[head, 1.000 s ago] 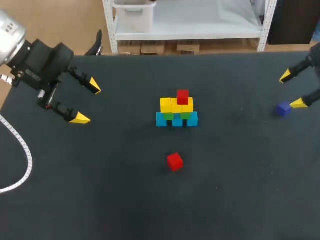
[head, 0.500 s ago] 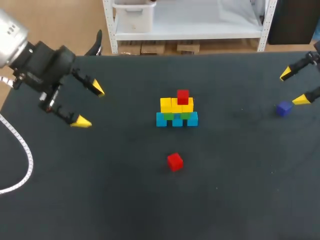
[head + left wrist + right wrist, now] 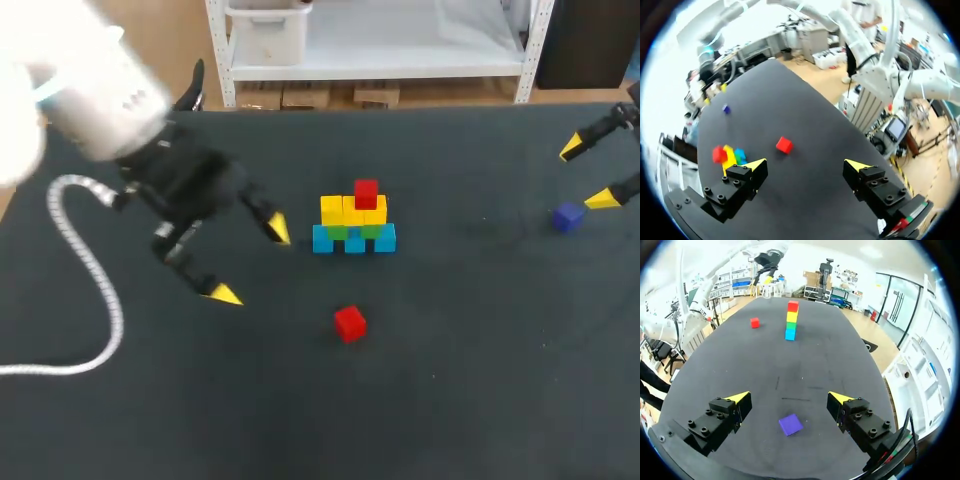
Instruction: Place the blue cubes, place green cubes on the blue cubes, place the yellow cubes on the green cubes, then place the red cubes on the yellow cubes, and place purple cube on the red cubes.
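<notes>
A: Where does the left gripper (image 3: 250, 261) stand?

B: Over the table (image 3: 450, 400), to the left of the pile (image 3: 354, 220). Its fingers are spread wide and there is nothing between them. The loose red cube (image 3: 350, 323) lies on the table ahead of it, in front of the pile and apart from it.

A: And how is the pile built?

B: It stands in the middle of the table: blue cubes (image 3: 354, 241) at the bottom, green cubes (image 3: 340, 232) on them, yellow cubes (image 3: 340, 210) on the green, and the top red cube (image 3: 366, 193) on the yellow row.

A: The right gripper (image 3: 586, 175)?

B: At the right edge of the table, its fingers also far apart and holding nothing. The purple cube (image 3: 568, 217) lies on the table near one of its tips. In the right wrist view the cube is under the gripper, between the two fingers, touching neither.
</notes>
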Controlling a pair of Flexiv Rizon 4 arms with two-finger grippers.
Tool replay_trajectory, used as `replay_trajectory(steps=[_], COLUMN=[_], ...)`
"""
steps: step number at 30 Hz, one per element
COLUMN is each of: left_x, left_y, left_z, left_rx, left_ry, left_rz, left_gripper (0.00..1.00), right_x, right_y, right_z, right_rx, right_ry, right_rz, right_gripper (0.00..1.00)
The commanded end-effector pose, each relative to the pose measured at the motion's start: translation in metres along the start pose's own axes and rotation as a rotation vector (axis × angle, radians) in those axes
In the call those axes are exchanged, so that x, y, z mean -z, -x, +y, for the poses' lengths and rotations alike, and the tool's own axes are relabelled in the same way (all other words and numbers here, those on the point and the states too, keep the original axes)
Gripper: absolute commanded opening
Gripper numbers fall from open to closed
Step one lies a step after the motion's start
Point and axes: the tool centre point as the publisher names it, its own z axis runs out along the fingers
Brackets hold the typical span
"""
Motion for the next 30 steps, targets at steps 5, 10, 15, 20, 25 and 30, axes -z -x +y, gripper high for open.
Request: replay_trajectory(steps=[5,10,15,20,25,30], left_x=[-0.050,-0.069,-0.084,-0.102,-0.117,-0.133], left_y=[0.028,0.029,0.028,0.028,0.022,0.017], left_z=[0.036,0.045,0.052,0.056,0.059,0.055], left_rx=[-0.121,-0.180,-0.239,-0.272,-0.282,-0.309], left_ry=[-0.143,-0.183,-0.227,-0.259,-0.277,-0.313], left_rz=[0.099,0.126,0.168,0.178,0.198,0.224], left_gripper=[1.00,1.00,1.00,1.00,1.00,1.00], right_x=[0.000,0.000,0.000,0.000,0.000,0.000], right_y=[0.000,0.000,0.000,0.000,0.000,0.000], right_z=[0.001,0.001,0.001,0.001,0.001,0.001], right_rx=[0.001,0.001,0.001,0.001,0.001,0.001], right_ry=[-0.001,-0.001,-0.001,-0.001,-0.001,-0.001], right_rz=[-0.001,-0.001,-0.001,-0.001,-0.001,-0.001], right_gripper=[1.00,1.00,1.00,1.00,1.00,1.00])
